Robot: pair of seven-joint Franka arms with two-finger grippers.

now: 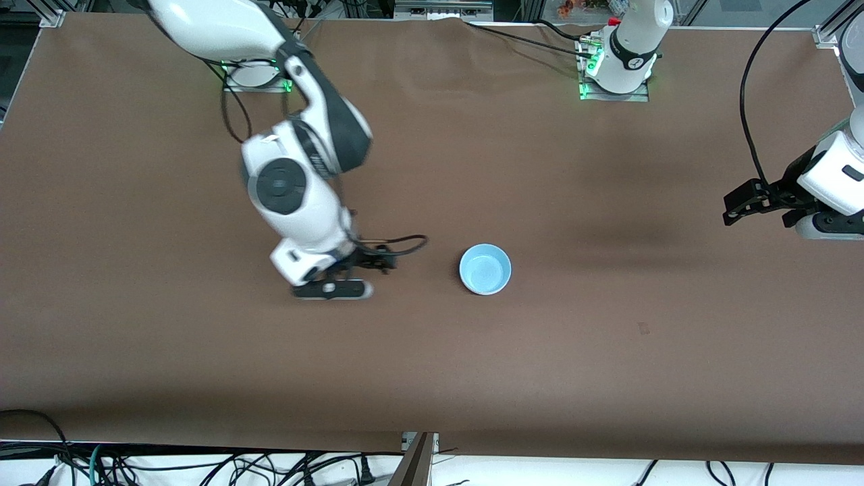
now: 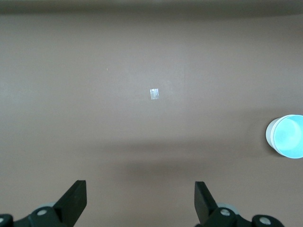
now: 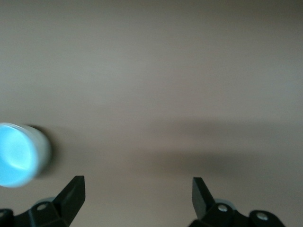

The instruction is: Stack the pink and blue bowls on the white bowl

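While both arms' fingers [image 2: 75, 201] [image 3: 73, 196] gape wide, neither holds anything.

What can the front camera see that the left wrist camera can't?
Only the front view shows both arms: the right gripper over bare table beside the bowl, toward the right arm's end, and the left gripper over the left arm's end of the table. It also shows both bases and cables. Only the left wrist view shows the left gripper's open fingers up close. Both show the brown table and the blue bowl.
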